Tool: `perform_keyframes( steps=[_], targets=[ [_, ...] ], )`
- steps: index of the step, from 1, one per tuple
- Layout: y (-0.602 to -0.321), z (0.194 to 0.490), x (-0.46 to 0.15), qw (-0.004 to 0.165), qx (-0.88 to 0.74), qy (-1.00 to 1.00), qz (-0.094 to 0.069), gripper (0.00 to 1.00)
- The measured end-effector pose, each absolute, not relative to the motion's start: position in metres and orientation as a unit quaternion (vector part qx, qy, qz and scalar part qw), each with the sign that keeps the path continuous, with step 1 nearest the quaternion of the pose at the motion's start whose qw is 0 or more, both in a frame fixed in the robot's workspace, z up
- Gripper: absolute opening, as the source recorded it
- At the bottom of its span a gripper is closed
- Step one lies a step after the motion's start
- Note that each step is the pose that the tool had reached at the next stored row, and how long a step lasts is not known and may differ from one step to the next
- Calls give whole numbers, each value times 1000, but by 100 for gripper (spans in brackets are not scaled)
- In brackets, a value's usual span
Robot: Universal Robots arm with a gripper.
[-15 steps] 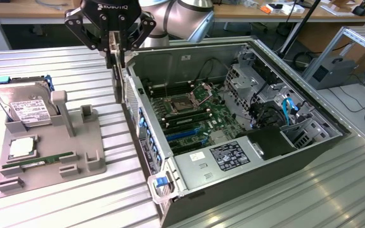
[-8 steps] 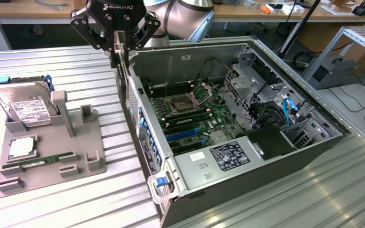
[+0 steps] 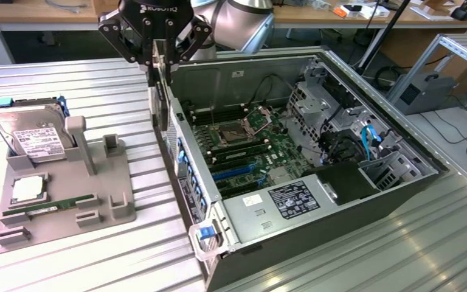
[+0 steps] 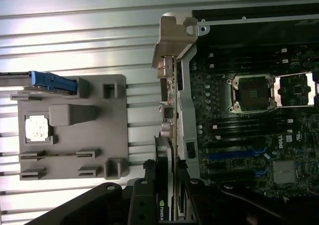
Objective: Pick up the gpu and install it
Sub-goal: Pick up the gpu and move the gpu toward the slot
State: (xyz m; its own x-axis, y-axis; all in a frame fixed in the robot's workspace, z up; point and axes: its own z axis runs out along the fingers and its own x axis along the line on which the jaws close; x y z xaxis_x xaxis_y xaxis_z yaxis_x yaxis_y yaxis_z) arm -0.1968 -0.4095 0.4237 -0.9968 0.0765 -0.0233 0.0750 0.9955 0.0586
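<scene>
At the exterior view's left sits the tray (image 3: 114, 204) with the hard drive (image 3: 31, 137). My gripper (image 3: 160, 59) clamps the graphics card (image 3: 163, 97) by its top edge, hanging it upright above the computer case (image 3: 339, 237) wall. It seems stiff, light, fragile: edges only.

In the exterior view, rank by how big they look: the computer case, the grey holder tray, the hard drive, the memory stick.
1. computer case
2. grey holder tray
3. hard drive
4. memory stick
The tray hides part of the hard drive, yet it clearly outsizes the stick.
</scene>
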Motion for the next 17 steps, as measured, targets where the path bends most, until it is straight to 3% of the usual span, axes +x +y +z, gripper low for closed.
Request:
perform_keyframes(
  steps=[17],
  targets=[
    [-409,424,-175,13,38,999,29,27]
  ],
)
